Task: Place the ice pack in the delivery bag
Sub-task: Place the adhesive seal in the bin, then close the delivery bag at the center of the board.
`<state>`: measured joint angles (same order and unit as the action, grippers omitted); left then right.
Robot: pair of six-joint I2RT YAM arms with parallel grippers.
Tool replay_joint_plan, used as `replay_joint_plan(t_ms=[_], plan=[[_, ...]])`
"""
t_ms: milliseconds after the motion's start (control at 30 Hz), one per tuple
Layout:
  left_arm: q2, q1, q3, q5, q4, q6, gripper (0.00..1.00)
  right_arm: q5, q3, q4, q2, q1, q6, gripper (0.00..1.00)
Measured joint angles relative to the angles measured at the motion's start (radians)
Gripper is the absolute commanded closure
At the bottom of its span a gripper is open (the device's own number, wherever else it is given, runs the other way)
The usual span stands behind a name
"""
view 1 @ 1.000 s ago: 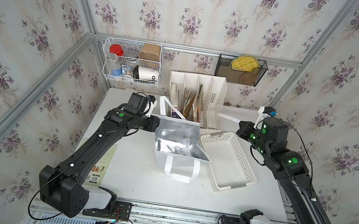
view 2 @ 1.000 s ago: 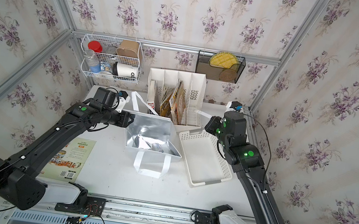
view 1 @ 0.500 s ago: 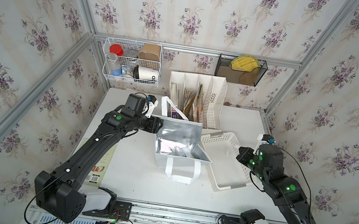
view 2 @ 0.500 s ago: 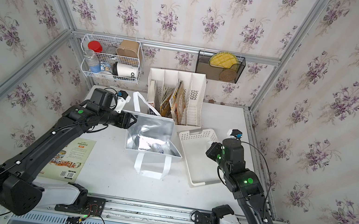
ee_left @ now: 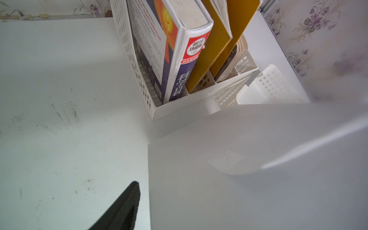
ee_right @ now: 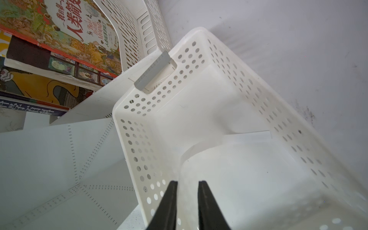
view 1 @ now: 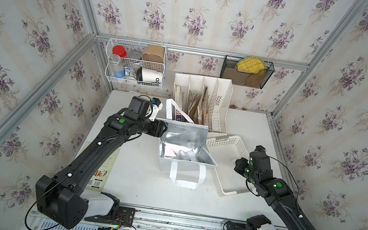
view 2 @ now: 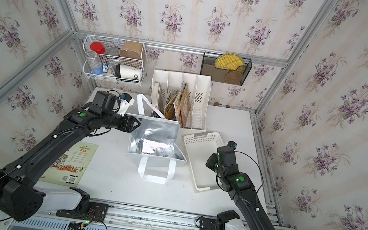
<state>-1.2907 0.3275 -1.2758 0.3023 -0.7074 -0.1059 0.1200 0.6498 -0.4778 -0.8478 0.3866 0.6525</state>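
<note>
Since the ice pack (view 1: 186, 156) lies on the floor of the delivery bag (view 1: 183, 134), showing against the foil lining in both top views, I judge the placing done and only my withdrawal left.

Left gripper (view 2: 137, 123): at the bag's left rim, jaws apart, straddling the wall rather than pinching it. In the left wrist view one finger (ee_left: 127, 201) stands just clear of the white outer wall. As I read it, I am posted there to keep the soft mouth spread wide.

Right gripper (ee_right: 187, 182): jaws a little apart, nothing between them. It hovers over the white basket (ee_right: 199, 111), apart from the bag and out of the way.

Bag: upright on the table (view 1: 141, 189), mouth up, book rack (view 1: 201, 103) just behind. The basket touches its right side or sits just beside it; I cannot tell which.

Pack: flat or nearly so. Its long axis seems to run across the bag, left to right along the front wall. Foil glare blurs its ends, so I cannot tell which end points where.
</note>
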Motion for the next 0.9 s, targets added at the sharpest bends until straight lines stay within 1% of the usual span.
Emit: replay_joint_plan(t_ms=[67,133,200,233,300,367,433,500,633,700,833,900], plan=[[0.0,0.0,0.0,0.013,0.0,0.003,0.29,0.004,0.004,0.018,-0.006,-0.001,-0.01,0.33],[0.0,0.0,0.0,0.025,0.001,0.007,0.29,0.004,0.017,0.016,-0.007,-0.002,-0.026,0.2],[0.0,0.0,0.002,0.032,0.004,0.009,0.29,0.002,0.044,0.014,-0.011,-0.005,-0.041,0.1],[0.0,0.0,0.003,0.035,0.007,0.011,0.29,0.002,0.058,0.011,-0.011,-0.005,-0.052,0.07],[0.002,0.0,0.005,0.035,0.01,0.015,0.28,0.0,0.084,0.002,-0.004,-0.005,-0.063,0.06],[0.005,0.0,0.008,0.036,0.016,0.019,0.28,-0.002,0.1,-0.009,0.014,-0.005,-0.077,0.08],[0.01,0.0,0.012,0.037,0.018,0.019,0.28,-0.033,0.101,-0.005,0.054,-0.005,-0.091,0.1],[0.016,0.0,0.015,0.039,0.026,0.021,0.29,-0.108,0.074,0.037,0.126,-0.006,-0.113,0.07],[0.04,0.0,0.031,0.052,0.05,0.023,0.29,-0.322,-0.031,0.185,0.297,0.004,-0.138,0.03],[0.063,0.0,0.053,0.063,0.071,0.024,0.29,-0.41,-0.086,0.272,0.369,0.015,-0.138,0.03],[0.101,0.0,0.104,0.079,0.127,0.03,0.29,-0.555,-0.206,0.441,0.474,0.049,-0.135,0.02],[0.106,0.0,0.115,0.084,0.144,0.034,0.29,-0.588,-0.243,0.492,0.495,0.08,-0.135,0.02]])
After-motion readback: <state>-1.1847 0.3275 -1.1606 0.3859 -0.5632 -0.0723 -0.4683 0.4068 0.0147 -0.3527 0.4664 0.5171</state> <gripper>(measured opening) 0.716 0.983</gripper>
